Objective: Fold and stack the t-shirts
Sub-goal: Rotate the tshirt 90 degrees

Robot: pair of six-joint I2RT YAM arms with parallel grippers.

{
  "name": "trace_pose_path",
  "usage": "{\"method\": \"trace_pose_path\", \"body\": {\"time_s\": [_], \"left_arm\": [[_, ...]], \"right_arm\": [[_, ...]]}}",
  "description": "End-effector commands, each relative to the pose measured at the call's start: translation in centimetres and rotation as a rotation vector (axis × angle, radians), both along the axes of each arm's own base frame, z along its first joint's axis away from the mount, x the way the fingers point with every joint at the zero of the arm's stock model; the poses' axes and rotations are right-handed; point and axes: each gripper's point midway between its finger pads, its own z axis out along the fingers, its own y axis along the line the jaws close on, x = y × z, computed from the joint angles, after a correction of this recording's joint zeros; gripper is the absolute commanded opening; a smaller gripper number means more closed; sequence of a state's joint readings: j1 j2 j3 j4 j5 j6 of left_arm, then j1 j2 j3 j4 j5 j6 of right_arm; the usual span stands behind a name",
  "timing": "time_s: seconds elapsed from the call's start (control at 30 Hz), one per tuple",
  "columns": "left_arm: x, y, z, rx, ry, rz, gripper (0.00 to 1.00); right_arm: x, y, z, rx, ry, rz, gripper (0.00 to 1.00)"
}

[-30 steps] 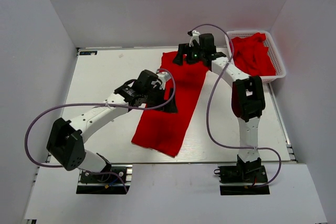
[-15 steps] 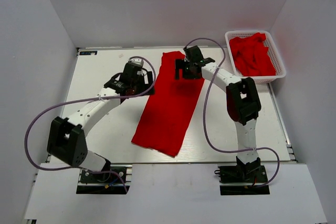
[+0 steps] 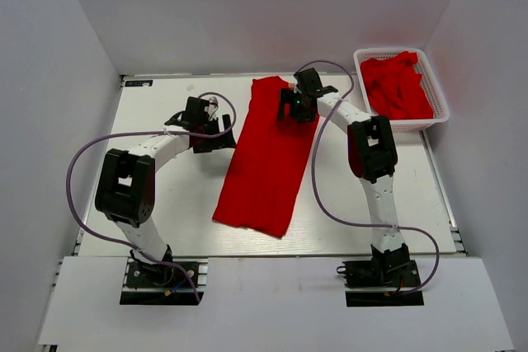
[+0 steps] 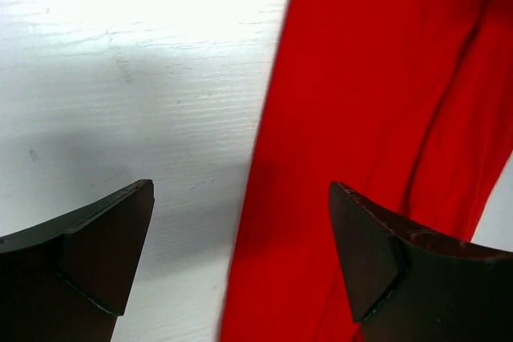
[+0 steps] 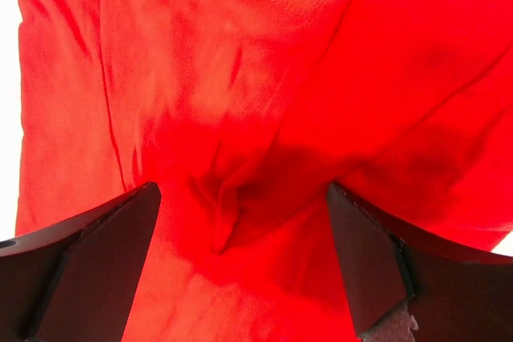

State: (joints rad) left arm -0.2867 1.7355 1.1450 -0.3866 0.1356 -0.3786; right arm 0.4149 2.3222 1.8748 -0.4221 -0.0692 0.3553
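A red t-shirt lies folded into a long strip down the middle of the table. My left gripper is open just above the table at the strip's left edge; the left wrist view shows its fingers straddling that edge of the t-shirt. My right gripper is open over the strip's far end. The right wrist view shows wrinkled red cloth between its fingers, nothing gripped. More red t-shirts lie heaped in the basket.
A white mesh basket stands at the far right corner. The white table is walled by white panels left, back and right. Purple cables loop from both arms over the table.
My left gripper has pulled off the shirt to its left edge and toward the far side. My right gripper has come down over the shirt's far end. The strip now lies straighter.
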Motion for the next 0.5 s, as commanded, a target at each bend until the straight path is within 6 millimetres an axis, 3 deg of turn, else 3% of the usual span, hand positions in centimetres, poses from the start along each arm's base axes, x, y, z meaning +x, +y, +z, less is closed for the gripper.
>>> {"method": "trace_pose_path", "body": {"time_s": [0.0,0.13,0.3,0.37,0.4,0.43,0.47], "left_arm": [[0.1,-1.3,2.5,-0.072,-0.076,-0.087,1.00],[-0.8,-2.4,3.0,-0.131,-0.098,-0.160,1.00],[-0.8,-3.8,1.5,-0.145,-0.049,-0.206,1.00],[-0.7,-4.5,1.3,-0.174,-0.032,-0.230,1.00],[-0.7,-4.9,1.4,-0.195,-0.026,-0.246,1.00],[-0.9,-5.1,1.0,-0.201,-0.014,-0.251,1.00],[-0.7,-5.1,1.1,-0.203,-0.024,-0.252,1.00]], "right_arm": [[2.0,-2.2,-3.8,-0.003,0.065,-0.047,0.90],[7.0,-1.8,-3.0,0.076,-0.063,0.048,0.90],[12.2,-3.7,1.0,0.058,-0.282,0.095,0.90],[12.3,-3.8,3.3,0.064,-0.329,0.134,0.90],[12.4,-3.8,5.8,0.057,-0.384,0.158,0.90],[12.1,-3.9,6.0,0.052,-0.390,0.173,0.90],[11.4,-4.0,9.4,0.044,-0.446,0.202,0.90]]}}
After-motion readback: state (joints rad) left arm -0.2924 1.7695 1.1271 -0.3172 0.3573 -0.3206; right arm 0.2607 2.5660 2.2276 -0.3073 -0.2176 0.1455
